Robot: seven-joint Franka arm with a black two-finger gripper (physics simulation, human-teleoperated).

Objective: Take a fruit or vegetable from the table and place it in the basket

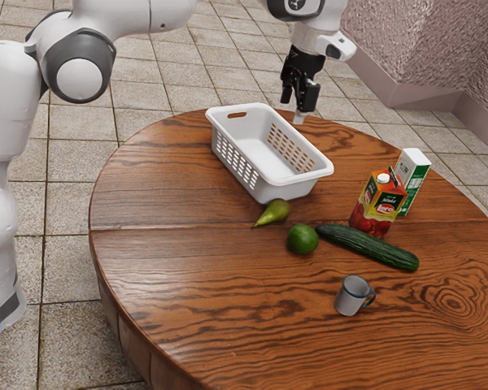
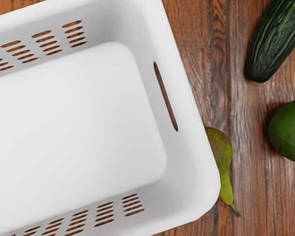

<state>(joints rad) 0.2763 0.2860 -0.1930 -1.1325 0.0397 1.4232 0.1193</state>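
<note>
From the exterior view's left, the white basket (image 1: 281,190) stood upright on the table (image 1: 171,280), with the pear (image 1: 275,212) on the wood just beside it, then the gripper (image 1: 293,107) hung in the air, fingers apart and grasping nothing. Next came the lime (image 1: 302,239), near the pear, then the mug (image 1: 352,296), upright, and the cucumber (image 1: 368,246), all three on the table outside the basket. Behind the cucumber, the red carton (image 1: 378,205) and the white-green carton (image 1: 412,180) stood upright, side by side.
</note>
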